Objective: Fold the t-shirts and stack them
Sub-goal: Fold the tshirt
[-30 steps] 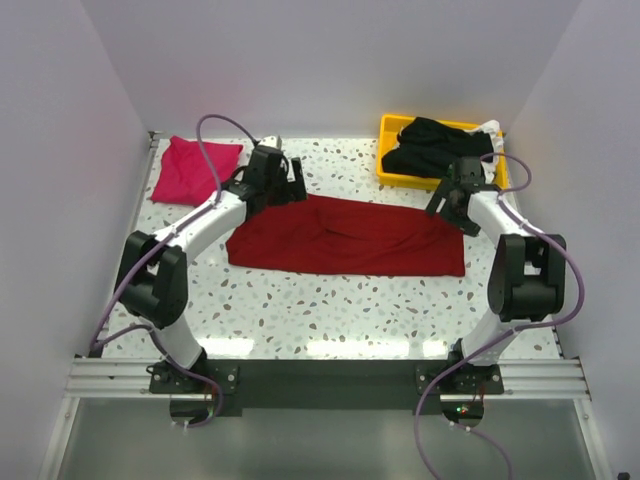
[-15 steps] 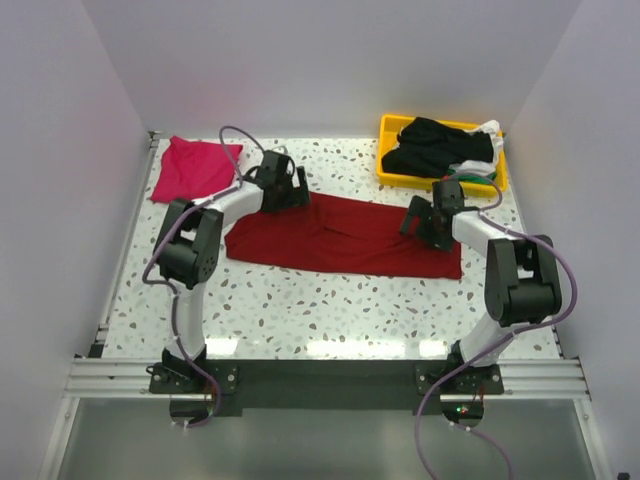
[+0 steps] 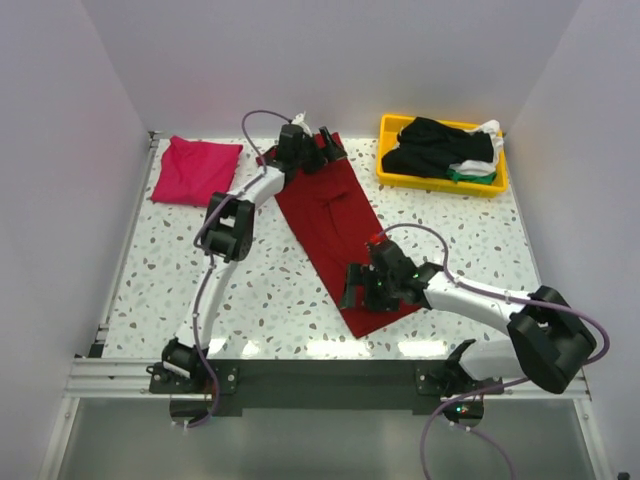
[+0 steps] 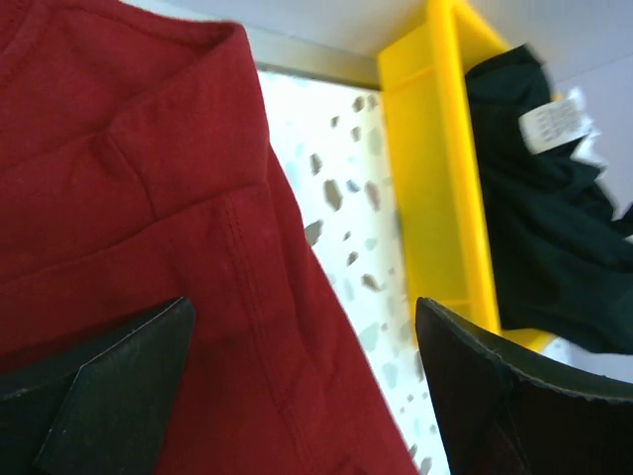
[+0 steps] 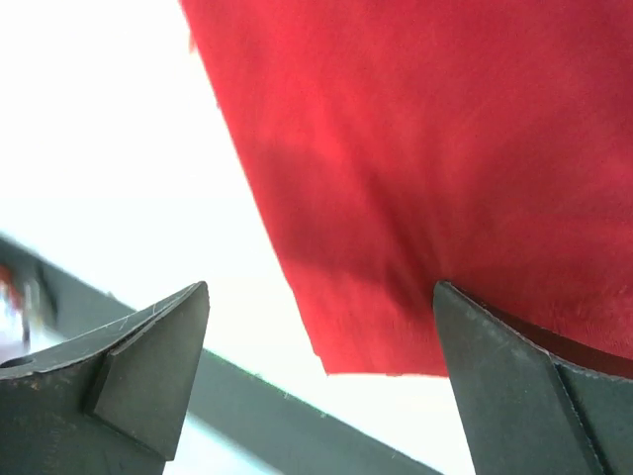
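Observation:
The dark red t-shirt (image 3: 335,225) lies folded in a long strip, running diagonally from the far middle of the table to the near middle. My left gripper (image 3: 328,143) is at its far end, open, with red cloth (image 4: 148,198) under and between the fingers. My right gripper (image 3: 353,293) is at its near end, open, over the shirt's near corner (image 5: 415,198). The magenta-pink t-shirt (image 3: 195,170) lies folded at the far left. Black (image 3: 435,140), white and green shirts lie in the yellow tray.
The yellow tray (image 3: 392,175) stands at the far right, and its wall (image 4: 435,168) is close to the right of my left gripper. The table's dark front edge (image 5: 297,416) lies just beyond the shirt's near corner.
The red shirt has swung from lying left-to-right to lying diagonally far-to-near. My left gripper moved to the far edge. My right gripper swept to the near middle.

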Controlling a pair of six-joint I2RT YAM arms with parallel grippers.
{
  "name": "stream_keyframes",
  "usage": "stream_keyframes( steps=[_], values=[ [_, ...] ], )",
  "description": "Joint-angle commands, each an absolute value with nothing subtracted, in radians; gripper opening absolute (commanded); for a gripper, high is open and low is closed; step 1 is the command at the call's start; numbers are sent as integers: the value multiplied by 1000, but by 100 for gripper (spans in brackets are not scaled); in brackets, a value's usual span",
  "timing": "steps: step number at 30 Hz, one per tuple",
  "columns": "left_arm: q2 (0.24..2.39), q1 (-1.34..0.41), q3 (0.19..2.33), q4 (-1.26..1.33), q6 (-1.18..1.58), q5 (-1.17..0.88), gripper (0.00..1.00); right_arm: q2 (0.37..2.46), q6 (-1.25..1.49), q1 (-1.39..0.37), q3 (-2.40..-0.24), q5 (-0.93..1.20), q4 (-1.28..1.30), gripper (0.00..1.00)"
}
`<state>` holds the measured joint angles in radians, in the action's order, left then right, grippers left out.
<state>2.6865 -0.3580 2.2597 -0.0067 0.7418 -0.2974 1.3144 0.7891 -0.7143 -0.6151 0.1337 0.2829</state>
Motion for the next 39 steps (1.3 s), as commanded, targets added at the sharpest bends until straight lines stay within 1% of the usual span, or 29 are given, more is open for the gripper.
stream_keyframes(
  steps=[1,3,4,6,9,12,13,14,16,18,19,20,22,23,25,26,28,29,31,32,33,34,36,37,38,39],
  values=[
    [2827,-368,2288,156,945,-368,100,1324,767,-771,-661,334,363,99],
    [2873,-382,2351,204,1011,-364,100,1356,694,-813,-721,406,361,99],
    [2878,-385,2350,239,1034,-362,100,1376,681,-828,-736,461,348,99],
    [2875,-400,2329,308,1065,-338,100,1429,650,-868,-784,480,353,99],
    [2865,-410,2315,316,1054,-270,100,1456,617,-922,-837,453,376,99],
    [2865,-411,2281,391,1081,-287,100,1436,586,-939,-882,416,409,99],
    [2865,-410,2278,425,1095,-320,100,1404,581,-937,-894,391,443,99],
    [2864,-410,2279,439,1100,-342,100,1387,589,-937,-920,305,465,99],
    [2844,-410,2287,420,1083,-341,100,1355,598,-931,-942,220,535,99],
    [2794,-410,2327,347,991,-292,100,1312,618,-893,-942,160,567,99],
    [2778,-408,2354,306,959,-222,100,1296,626,-870,-936,152,592,99],
    [2736,-403,2377,269,922,-204,100,1270,635,-817,-911,152,595,99],
    [2680,-384,2361,293,916,-218,100,1249,623,-746,-887,179,604,99],
    [2625,-379,2356,287,899,-225,100,1230,612,-682,-867,169,603,99],
    [2561,-374,2355,246,858,-245,100,1233,586,-628,-854,127,592,99],
    [2483,-377,2327,232,806,-258,100,1241,575,-588,-845,114,585,99],
    [2390,-383,2268,201,763,-291,100,1290,565,-562,-841,92,551,99],
    [2287,-383,2182,192,737,-302,100,1310,554,-549,-838,94,539,99],
    [2173,-385,2062,190,709,-334,100,1373,567,-548,-838,95,506,99],
    [2060,-385,1931,190,675,-354,100,1394,572,-545,-830,94,494,99],
    [1999,-387,1858,190,654,-379,100,1407,574,-545,-824,89,480,99],
    [1882,-388,1706,189,622,-377,100,1419,580,-546,-807,80,462,99],
    [1771,-393,1547,212,603,-351,100,1420,598,-546,-778,81,422,99],
    [1723,-393,1425,215,598,-342,100,1420,610,-549,-761,103,408,99],
    [1642,-394,1373,203,597,-328,100,1420,624,-561,-721,124,396,99],
    [1606,-394,1333,183,595,-290,100,1422,636,-569,-704,133,381,99]
  ],
)
